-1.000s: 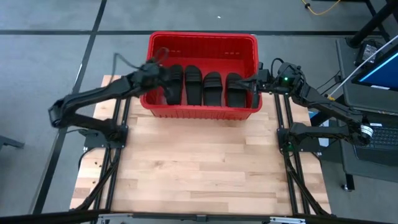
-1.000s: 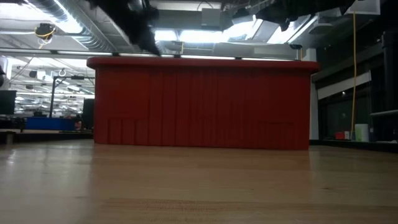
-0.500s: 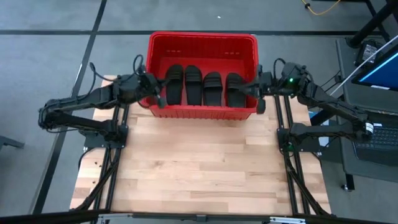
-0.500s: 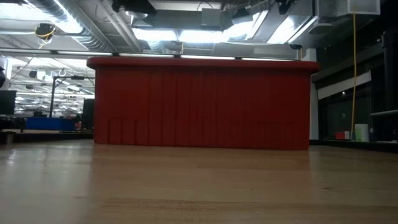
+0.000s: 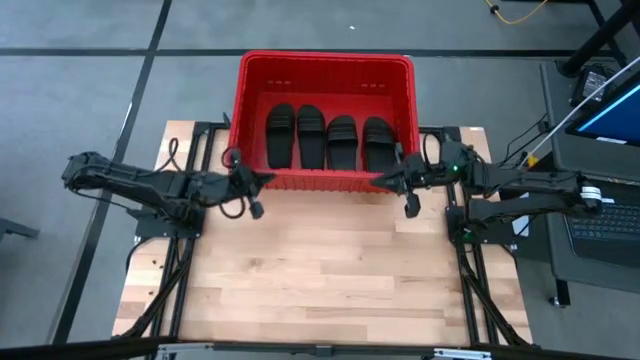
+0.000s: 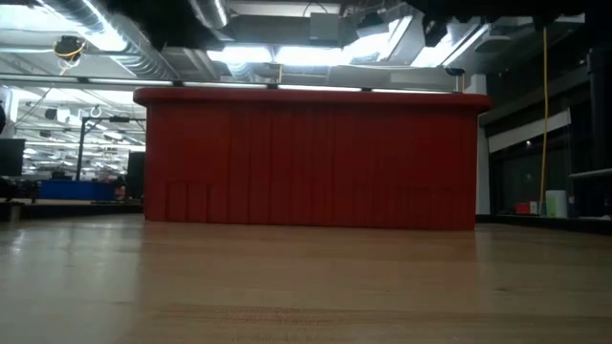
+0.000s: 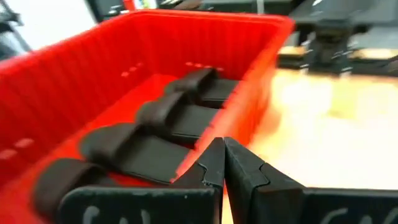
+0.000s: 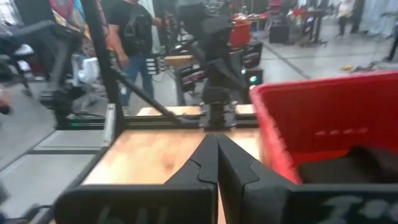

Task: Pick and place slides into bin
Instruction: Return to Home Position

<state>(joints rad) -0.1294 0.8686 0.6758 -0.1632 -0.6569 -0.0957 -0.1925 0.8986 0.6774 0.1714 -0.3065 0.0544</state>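
Observation:
Several black slides (image 5: 325,140) lie side by side on the floor of the red bin (image 5: 326,64), which stands at the table's far edge; the left wrist view shows them in a row (image 7: 143,130). My left gripper (image 5: 268,178) is shut and empty just outside the bin's near left corner. My right gripper (image 5: 380,180) is shut and empty just outside the near right corner. The low view shows only the bin's near wall (image 6: 311,158).
The bare wooden tabletop (image 5: 320,260) spreads in front of the bin. The arms' mounts (image 5: 165,215) (image 5: 480,220) stand at the left and right edges. A person (image 8: 134,37) stands in the room beyond the table's left side. A laptop (image 5: 610,110) sits off the right edge.
My left gripper has shut, come out from over the bin's left part and drawn back toward the table's near left, ending outside the near left corner. My right gripper has drawn back from the bin's right wall toward the near edge. The slides stay in place.

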